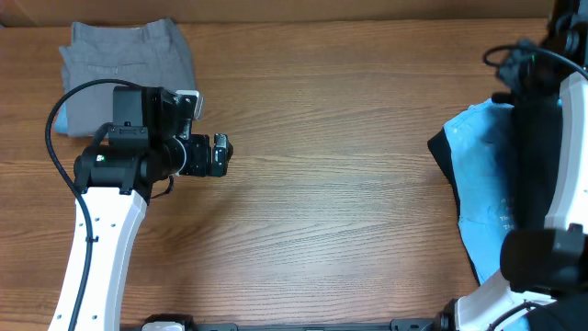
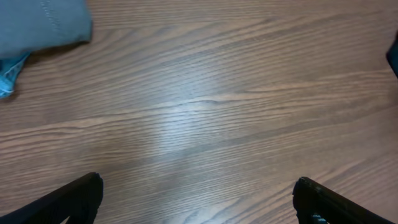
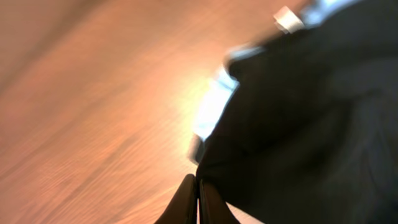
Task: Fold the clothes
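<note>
At the desk's point(image 1: 322, 230) right edge the black T-shirt point(image 3: 311, 124) lay over the light blue T-shirt point(image 1: 482, 175); only the right wrist view showed its white neck label point(image 3: 287, 18) and the right pincer point(image 3: 198, 186) clamped shut on its edge. Over the desk's left side, the left pincer point(image 2: 196, 193) hung wide apart beside the grey trousers point(image 1: 129, 55).

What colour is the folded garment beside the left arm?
Grey; the trousers show best in the overhead view.
</note>
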Robot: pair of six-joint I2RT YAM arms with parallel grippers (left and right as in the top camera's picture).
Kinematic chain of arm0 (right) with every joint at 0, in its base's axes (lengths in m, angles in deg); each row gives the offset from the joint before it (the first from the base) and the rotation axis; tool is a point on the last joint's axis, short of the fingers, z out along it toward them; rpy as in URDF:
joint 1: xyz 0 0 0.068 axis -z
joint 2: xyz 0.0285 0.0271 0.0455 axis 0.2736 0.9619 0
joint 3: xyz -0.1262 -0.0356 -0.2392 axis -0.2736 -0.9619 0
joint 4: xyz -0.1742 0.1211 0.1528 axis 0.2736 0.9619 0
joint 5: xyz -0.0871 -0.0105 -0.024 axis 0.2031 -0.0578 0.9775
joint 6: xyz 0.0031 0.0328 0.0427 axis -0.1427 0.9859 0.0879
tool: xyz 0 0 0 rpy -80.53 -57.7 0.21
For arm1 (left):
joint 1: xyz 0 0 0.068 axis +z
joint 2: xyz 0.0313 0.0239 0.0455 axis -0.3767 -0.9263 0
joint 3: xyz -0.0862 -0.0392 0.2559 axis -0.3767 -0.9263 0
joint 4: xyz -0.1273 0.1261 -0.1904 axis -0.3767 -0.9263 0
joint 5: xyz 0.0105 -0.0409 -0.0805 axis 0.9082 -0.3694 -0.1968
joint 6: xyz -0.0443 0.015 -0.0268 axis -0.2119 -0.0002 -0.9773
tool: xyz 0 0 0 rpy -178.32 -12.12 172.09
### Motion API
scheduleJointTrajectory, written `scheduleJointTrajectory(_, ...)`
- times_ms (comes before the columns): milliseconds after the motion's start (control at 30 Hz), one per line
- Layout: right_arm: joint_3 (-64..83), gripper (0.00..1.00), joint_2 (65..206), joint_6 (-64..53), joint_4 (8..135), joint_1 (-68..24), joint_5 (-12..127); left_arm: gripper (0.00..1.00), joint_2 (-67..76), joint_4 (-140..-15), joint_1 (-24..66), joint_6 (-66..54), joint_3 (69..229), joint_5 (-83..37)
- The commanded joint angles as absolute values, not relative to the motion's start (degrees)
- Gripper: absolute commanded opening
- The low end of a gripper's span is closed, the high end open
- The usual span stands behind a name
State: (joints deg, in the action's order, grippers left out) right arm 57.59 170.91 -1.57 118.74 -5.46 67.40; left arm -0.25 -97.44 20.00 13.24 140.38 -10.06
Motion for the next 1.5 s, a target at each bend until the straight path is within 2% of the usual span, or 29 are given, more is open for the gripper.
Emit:
scheduleJointTrajectory(0, 66.68, 0.04, 168.81, -3.18, 119.22, -12.48, 62.5, 1.0, 0.87, -97.4, 20.81, 8.01, 143.75, -3.68)
scheduleJointTrajectory(267, 70.61, 0.05, 169.27, -3.29, 118.96, -36.91, 59.55, 1.0, 3.99, -100.24, 25.84, 4.89, 154.02, 1.98)
scheduleJointTrajectory(300, 70.61, 0.12, 169.47, -3.56, 119.15, -40.3, 59.66, 1.0, 4.32, -100.59, 26.47, 4.89, 155.62, 3.16)
scheduleJointTrajectory(367, 70.61, 0.45, 169.51, -5.28, 119.15, -46.46, 61.45, 1.0, 4.69, -100.98, 27.45, 4.95, 158.68, 3.75)
scheduleJointTrajectory(400, 70.7, 0.58, 169.42, -5.22, 119.07, -49.48, 65.26, 1.0, 4.83, -101.15, 27.74, 4.93, 160.05, 3.71)
scheduleJointTrajectory(500, 70.88, 0.88, 168.48, -4.12, 118.39, -53.83, 75.66, 1.0, 5.02, -101.79, 27.78, 4.93, 162.76, 3.47)
scheduleJointTrajectory(633, 71.14, 0.9, 165.84, -2.0, 118.06, -52.89, 80.69, 1.0, 4.69, -101.94, 27.72, 4.93, 162.92, -0.25)
scheduleJointTrajectory(800, 71.16, 0.9, 161.49, 3.96, 117.91, -46.2, 81.32, 1.0, 1.13, -103.06, 26.01, 6.22, 162.85, -11.72)
scheduleJointTrajectory(1067, 71.14, 0.9, 156.0, 4.95, 117.67, -38.05, 76.84, 1.0, -15.55, -102.92, 10.73, 13.52, 162.85, -13.52)
scheduleJointTrajectory(1267, 71.14, 0.91, 155.35, 4.93, 119.72, -37.85, 76.93, 1.0, -31.2, -94.29, 2.12, 18.07, 162.87, -11.48)
scheduleJointTrajectory(1467, 71.14, 0.91, 155.35, 4.71, 123.24, -37.85, 77.87, 0.99, -41.84, -83.91, 0.35, 18.04, 162.87, -13.47)
